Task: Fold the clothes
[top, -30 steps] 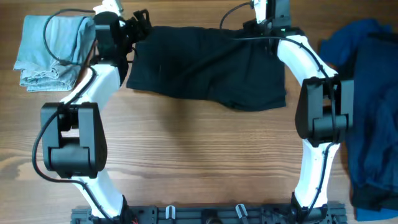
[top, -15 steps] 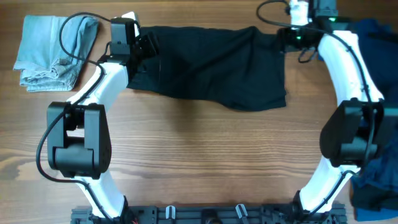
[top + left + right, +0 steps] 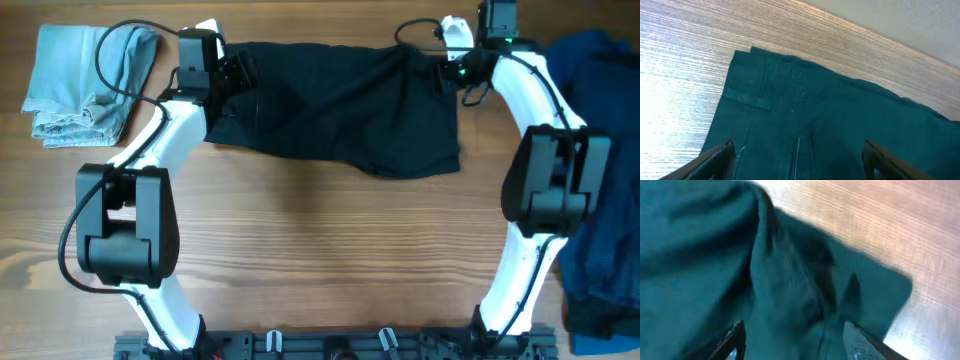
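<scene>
A dark garment [image 3: 340, 105], black from overhead and teal in the wrist views, lies spread flat at the back of the table. My left gripper [image 3: 232, 72] is open over its far left corner; the left wrist view shows stitched seams and a belt loop [image 3: 747, 97] between the open fingers [image 3: 797, 160]. My right gripper [image 3: 447, 68] is open over the far right corner, where the cloth [image 3: 790, 280] is bunched in folds between the fingers [image 3: 792, 340]. Neither gripper pinches the cloth.
A folded light grey-blue garment [image 3: 80, 80] lies at the far left. A heap of blue clothes [image 3: 600, 170] lies along the right edge. The wooden table [image 3: 320, 260] shows in front of the dark garment.
Both arms moved right, then the right gripper came back left onto the garment's right corner. The garment's top edge stayed where it was. The left gripper has held still for the last half second.
</scene>
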Controlling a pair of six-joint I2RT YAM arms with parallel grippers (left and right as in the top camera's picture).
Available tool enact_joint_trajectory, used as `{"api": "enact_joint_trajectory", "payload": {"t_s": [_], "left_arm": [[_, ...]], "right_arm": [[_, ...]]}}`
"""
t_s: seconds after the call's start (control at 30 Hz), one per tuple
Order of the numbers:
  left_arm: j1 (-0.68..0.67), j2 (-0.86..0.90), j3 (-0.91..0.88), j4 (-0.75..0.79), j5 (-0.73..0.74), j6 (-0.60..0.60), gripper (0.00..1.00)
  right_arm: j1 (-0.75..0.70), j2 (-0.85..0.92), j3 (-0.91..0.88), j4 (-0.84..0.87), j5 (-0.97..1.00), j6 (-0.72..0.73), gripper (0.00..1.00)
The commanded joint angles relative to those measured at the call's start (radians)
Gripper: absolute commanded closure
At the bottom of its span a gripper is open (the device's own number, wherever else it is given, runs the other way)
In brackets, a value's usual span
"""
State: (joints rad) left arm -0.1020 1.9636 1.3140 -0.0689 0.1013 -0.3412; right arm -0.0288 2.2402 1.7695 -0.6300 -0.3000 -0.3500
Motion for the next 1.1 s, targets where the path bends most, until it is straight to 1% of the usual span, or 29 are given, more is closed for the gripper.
{"api": "enact_joint_trajectory", "payload": {"t_s": [0.0,0.03,0.13,0.3,0.4,0.43,0.47,0.5,0.6,0.67,0.77,0.8,0.83,0.9,0.97,1.07], "left_arm": [[0.005,-0.009,0.013,-0.003,-0.010,0.020,0.19],[0.005,-0.009,0.013,-0.003,-0.010,0.020,0.19],[0.005,-0.009,0.013,-0.003,-0.014,0.020,0.18],[0.011,-0.009,0.013,-0.003,-0.069,0.021,0.16],[0.011,-0.011,0.013,0.001,-0.069,0.048,0.15],[0.011,-0.015,0.014,0.002,-0.070,0.051,0.15],[0.011,-0.022,0.014,0.005,-0.069,0.058,0.14],[0.011,-0.030,0.015,0.005,-0.069,0.058,0.14],[0.010,-0.042,0.015,0.004,-0.069,0.058,0.14],[0.008,-0.041,0.014,-0.019,-0.069,0.057,0.15],[0.008,-0.041,0.014,-0.066,-0.069,0.057,0.15],[0.008,-0.041,0.014,-0.085,-0.069,0.057,0.15],[0.008,-0.041,0.014,-0.111,-0.069,0.057,0.14],[0.008,-0.041,0.014,-0.155,-0.069,0.057,0.12],[0.008,-0.041,0.014,-0.187,-0.069,0.057,0.12],[0.008,-0.041,0.014,-0.190,-0.069,0.051,0.12]], "right_arm": [[0.006,0.026,0.002,0.117,-0.012,-0.061,0.57],[0.006,0.027,0.002,0.159,0.021,-0.034,0.62],[0.006,0.033,0.002,0.258,0.098,0.025,0.70],[0.006,0.122,0.002,0.359,0.157,0.036,0.72],[-0.003,0.109,0.007,0.394,0.200,0.108,0.60],[-0.007,0.077,0.016,0.397,0.200,0.115,0.52],[-0.011,0.037,0.025,0.392,0.200,0.115,0.41],[-0.015,-0.013,0.030,0.380,0.200,0.123,0.38],[-0.018,-0.161,0.030,0.295,0.200,0.171,0.35],[-0.017,-0.273,0.029,0.135,0.152,0.191,0.36],[-0.016,-0.333,0.029,-0.093,0.076,0.192,0.40],[-0.016,-0.337,0.029,-0.205,0.057,0.193,0.41],[-0.016,-0.333,0.026,-0.305,0.055,0.203,0.46],[-0.017,-0.324,-0.015,-0.451,0.055,0.265,0.54],[-0.018,-0.322,-0.111,-0.506,0.055,0.328,0.57],[-0.018,-0.322,-0.245,-0.448,0.058,0.323,0.57]]}}
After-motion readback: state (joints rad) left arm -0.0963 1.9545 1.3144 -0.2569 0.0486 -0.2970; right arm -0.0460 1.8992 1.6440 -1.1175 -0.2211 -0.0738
